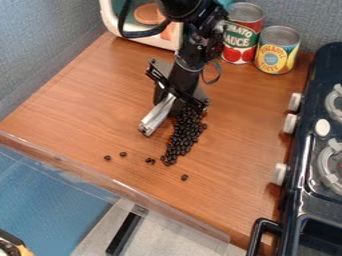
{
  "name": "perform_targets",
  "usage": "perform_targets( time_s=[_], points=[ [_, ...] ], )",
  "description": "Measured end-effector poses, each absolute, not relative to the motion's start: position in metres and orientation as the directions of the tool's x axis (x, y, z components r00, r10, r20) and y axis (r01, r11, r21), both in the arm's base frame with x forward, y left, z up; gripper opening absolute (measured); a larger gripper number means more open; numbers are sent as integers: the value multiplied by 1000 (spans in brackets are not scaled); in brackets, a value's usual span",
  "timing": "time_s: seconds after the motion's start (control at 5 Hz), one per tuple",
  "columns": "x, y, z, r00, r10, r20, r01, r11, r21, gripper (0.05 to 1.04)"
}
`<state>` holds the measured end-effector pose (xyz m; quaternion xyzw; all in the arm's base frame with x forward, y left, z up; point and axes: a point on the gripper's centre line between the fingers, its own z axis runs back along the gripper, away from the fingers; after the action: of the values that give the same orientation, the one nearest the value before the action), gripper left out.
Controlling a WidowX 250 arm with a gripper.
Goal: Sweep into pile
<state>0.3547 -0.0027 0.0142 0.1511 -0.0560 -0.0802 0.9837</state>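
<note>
The black gripper [175, 96] is hanging low over the brown wooden counter [73, 110], and I cannot tell whether it is clenched or released. A pale metallic bar [157, 115] is sticking out from beneath it, slanting toward the view's lower left; whether the hand is grasping this bar is also unclear. The dark beans [182, 139] are lying mostly in one long, dense heap, starting just beside the hand's underside on the view's right and running out in front of it, toward the camera. Farther out in front, a few beans are sitting apart from the heap: two toward the view's left, a couple near the heap's tip and one beyond it. Behind the hand, toward the view's right, a red-labelled can [243, 34] and a yellow-labelled can [276, 50] are standing upright side by side. A white-framed thing [111, 20] is standing behind the hand toward the left, and a dark stove [327, 60] is standing well off to its right.
</note>
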Motion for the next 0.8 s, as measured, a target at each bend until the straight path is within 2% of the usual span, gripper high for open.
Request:
perform_targets(
  time_s=[0.2, 0.4, 0.8],
  points=[
    [354, -3, 17, 983, -159, 88, 128, 950, 286, 381],
    [352, 14, 38, 990, -100, 97, 72, 963, 259, 381],
    [358, 97, 74, 985, 117, 129, -144, 963, 229, 381]
  ],
)
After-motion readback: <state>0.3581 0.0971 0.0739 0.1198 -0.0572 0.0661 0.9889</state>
